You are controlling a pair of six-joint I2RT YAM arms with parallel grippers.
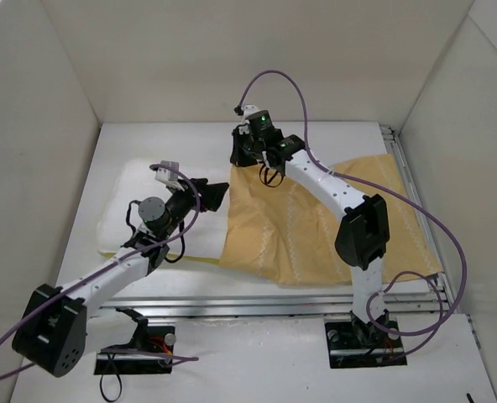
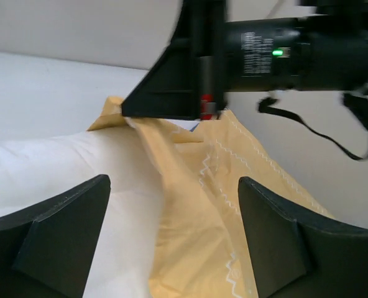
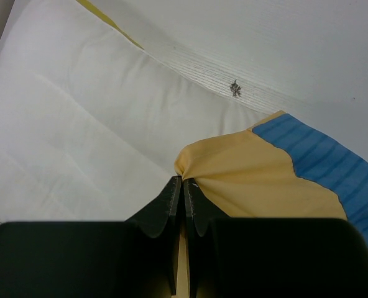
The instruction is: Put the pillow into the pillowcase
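Your right gripper (image 3: 184,189) is clenched on a hem corner of the pillowcase (image 1: 307,227), holding its mouth up; the case lies yellow face up on the right of the table (image 1: 332,138). Your left gripper (image 2: 173,192) hangs released above the pillow (image 1: 139,201), which lies to the left, one end seemingly just inside the opening. Stuffing is the step in hand: next, grip the pillow and push it deeper.

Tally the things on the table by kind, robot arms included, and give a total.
pillow: 1
pillowcase: 1
robot arms: 2
Total: 4
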